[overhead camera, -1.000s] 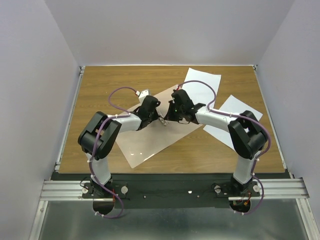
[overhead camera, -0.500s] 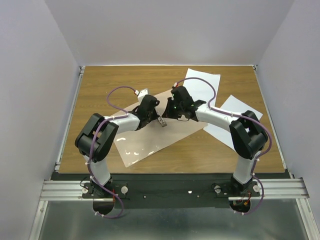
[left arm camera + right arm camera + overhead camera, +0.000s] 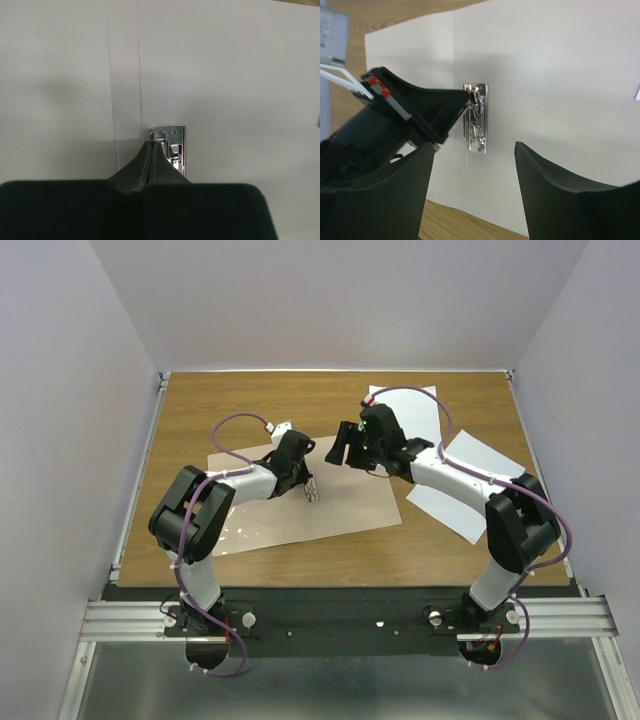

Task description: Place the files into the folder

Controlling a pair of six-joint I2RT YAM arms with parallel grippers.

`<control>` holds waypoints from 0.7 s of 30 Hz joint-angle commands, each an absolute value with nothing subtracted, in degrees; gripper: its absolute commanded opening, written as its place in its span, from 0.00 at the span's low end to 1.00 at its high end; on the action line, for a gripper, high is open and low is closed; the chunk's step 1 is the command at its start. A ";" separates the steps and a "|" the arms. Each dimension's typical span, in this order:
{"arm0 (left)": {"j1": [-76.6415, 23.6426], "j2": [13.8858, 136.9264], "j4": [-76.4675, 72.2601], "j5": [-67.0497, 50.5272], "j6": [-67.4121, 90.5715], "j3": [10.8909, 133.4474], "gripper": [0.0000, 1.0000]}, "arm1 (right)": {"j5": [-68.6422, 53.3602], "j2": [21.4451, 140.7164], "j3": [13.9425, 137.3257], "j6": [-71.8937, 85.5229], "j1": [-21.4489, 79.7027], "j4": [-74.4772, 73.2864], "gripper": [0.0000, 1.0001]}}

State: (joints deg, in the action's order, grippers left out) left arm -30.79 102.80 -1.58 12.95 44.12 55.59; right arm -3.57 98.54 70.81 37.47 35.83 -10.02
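The pinkish-tan folder lies open and flat across the middle of the table. My left gripper is shut, its tips pinching the lever of the folder's metal clip. In the right wrist view the clip shows with the left fingers on its top. My right gripper hovers over the folder's far edge, open and holding nothing. The two files are white sheets, one at the back right and one further right, both outside the folder.
The wooden table has raised rails along its left and right sides. Grey walls close in on three sides. The right arm's elbow stands over the nearer sheet's corner.
My right gripper has opened and pulled up and back toward the far right. The folder has swung from a diagonal lie to nearly level, with the left gripper still on its clip.
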 commanded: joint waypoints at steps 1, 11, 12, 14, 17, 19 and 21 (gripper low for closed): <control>-30.32 101.87 -0.53 11.43 43.59 55.63 0.00 | -2.37 98.70 64.88 37.09 35.95 -11.16 0.74; -30.23 100.99 -0.62 9.76 43.86 56.34 0.00 | -1.23 103.62 58.45 39.37 36.04 -11.16 0.73; -30.23 100.90 -0.62 9.67 43.68 56.34 0.00 | -1.23 103.80 57.75 39.55 36.04 -11.08 0.73; -30.15 100.37 -0.27 10.02 43.77 56.60 0.00 | -0.97 104.15 56.78 40.34 36.04 -11.16 0.73; -29.80 99.93 -0.09 10.46 43.59 57.39 0.06 | -0.26 104.50 54.85 41.39 36.04 -11.25 0.73; -29.53 99.32 1.40 10.55 43.42 57.92 0.18 | -0.26 104.33 53.53 41.84 36.12 -11.25 0.73; -29.18 98.79 1.58 10.55 43.16 58.09 0.28 | 1.32 104.06 52.91 42.27 36.04 -11.16 0.73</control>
State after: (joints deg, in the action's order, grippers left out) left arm -29.95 102.17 -0.14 10.94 44.03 55.94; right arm -2.26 101.75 57.47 40.58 35.88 -6.68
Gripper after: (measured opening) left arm 0.168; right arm 0.734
